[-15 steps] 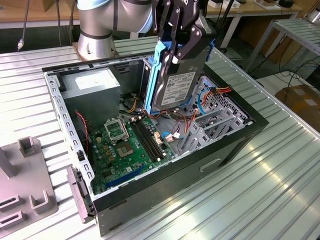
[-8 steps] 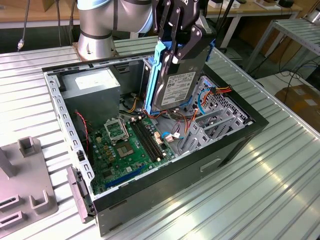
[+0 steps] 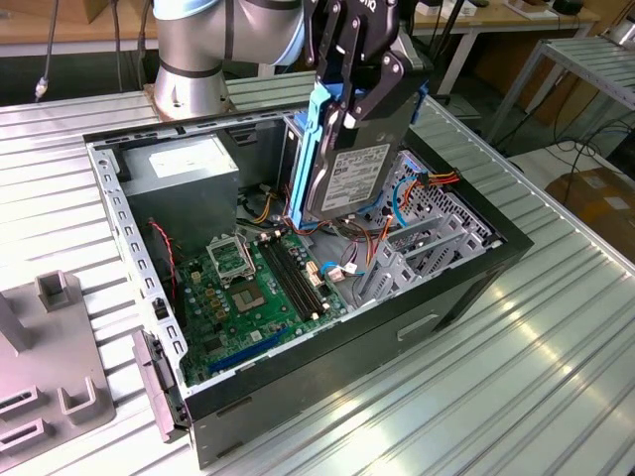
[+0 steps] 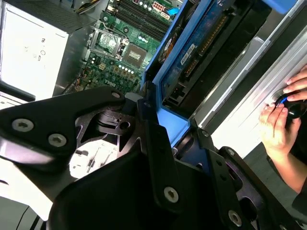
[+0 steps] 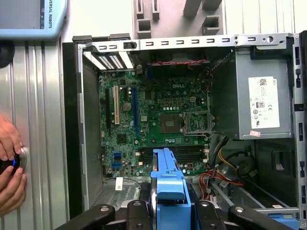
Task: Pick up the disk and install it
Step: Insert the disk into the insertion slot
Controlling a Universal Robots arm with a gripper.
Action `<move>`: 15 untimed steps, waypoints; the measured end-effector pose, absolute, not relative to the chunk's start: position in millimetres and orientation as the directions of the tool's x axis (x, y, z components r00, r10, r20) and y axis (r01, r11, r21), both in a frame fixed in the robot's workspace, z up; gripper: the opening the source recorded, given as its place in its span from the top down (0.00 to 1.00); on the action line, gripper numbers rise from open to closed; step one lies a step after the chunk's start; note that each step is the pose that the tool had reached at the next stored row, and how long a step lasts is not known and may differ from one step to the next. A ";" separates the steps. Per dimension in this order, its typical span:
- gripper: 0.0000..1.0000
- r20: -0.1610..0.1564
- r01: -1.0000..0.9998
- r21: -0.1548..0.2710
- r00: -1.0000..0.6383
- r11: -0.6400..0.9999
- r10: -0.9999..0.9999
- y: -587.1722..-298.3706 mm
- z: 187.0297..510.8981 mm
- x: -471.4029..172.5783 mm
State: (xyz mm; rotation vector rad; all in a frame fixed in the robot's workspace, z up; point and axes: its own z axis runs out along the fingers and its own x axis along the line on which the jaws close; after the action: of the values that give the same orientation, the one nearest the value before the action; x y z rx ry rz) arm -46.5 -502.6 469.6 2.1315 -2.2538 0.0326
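The disk (image 3: 354, 178), a black-and-silver drive with a white label in a blue bracket, hangs upright above the open computer case (image 3: 466, 288). My gripper (image 3: 359, 104) is shut on its upper end. The drive's lower end hovers over the cables and the green motherboard (image 3: 248, 288), near the case's back right part. In the second wrist view the disk (image 4: 206, 43) runs away from the gripper (image 4: 184, 139), clamped between the black fingers. In the first wrist view the blue bracket of the disk (image 5: 169, 177) rises from the gripper (image 5: 170, 211) over the motherboard (image 5: 158, 115).
A grey power-supply box (image 3: 184, 164) fills the case's back left corner. Coloured cables (image 3: 437, 180) and a grey metal cage (image 3: 437, 223) lie at the right. A grey fixture (image 3: 50, 357) stands on the table at the exterior view's left. A person's hands (image 5: 9, 167) work a small device beside the case.
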 end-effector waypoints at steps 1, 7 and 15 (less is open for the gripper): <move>0.63 0.043 -0.998 0.012 -0.055 0.056 -0.998 -505.1 469.5 -46.6; 0.63 0.043 -0.998 0.012 -0.055 0.056 -0.998 -522.8 469.0 -46.6; 0.63 0.043 -0.998 0.012 -0.056 0.056 -0.998 -535.9 467.1 -39.0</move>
State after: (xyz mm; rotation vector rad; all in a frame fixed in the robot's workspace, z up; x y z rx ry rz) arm -39.0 -535.9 467.1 2.1312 -2.2538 0.0325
